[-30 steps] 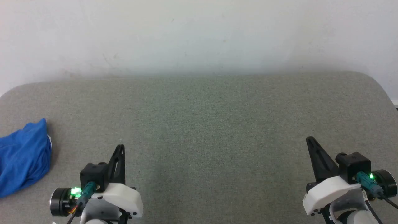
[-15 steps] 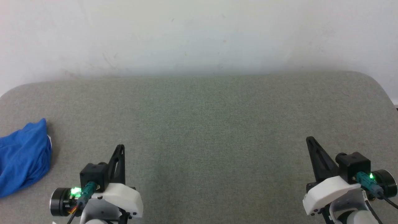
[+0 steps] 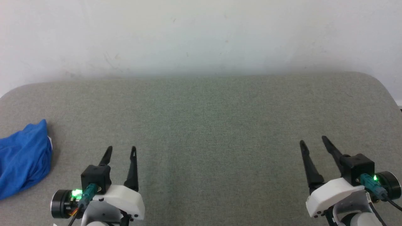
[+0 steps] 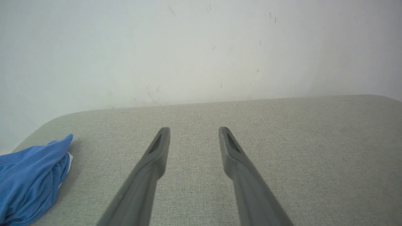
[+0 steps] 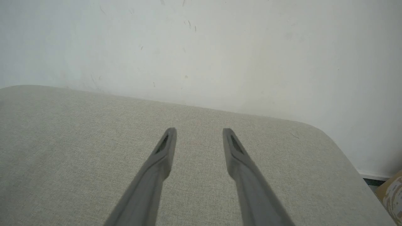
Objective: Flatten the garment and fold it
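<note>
The garment (image 3: 22, 158) is a crumpled heap of bright blue fabric at the far left edge of the grey padded table (image 3: 204, 119), with a sliver of white at its right side. It also lies at the lower left of the left wrist view as the garment (image 4: 29, 180). My left gripper (image 3: 121, 150) hovers open near the table's front, to the right of the heap and apart from it, nothing between its fingers (image 4: 157, 157). Far to the right, my right gripper (image 3: 313, 141) is open and empty too, its fingers (image 5: 163, 153) spread over bare fabric.
A pale wall (image 3: 201, 34) rises right behind the table. The table's corners are rounded, and its right edge (image 5: 348, 157) drops to the floor, where a piece of cardboard (image 5: 391, 191) shows.
Both grippers have opened: their fingers were together earlier and now stand spread. The arms and the garment have stayed in place.
</note>
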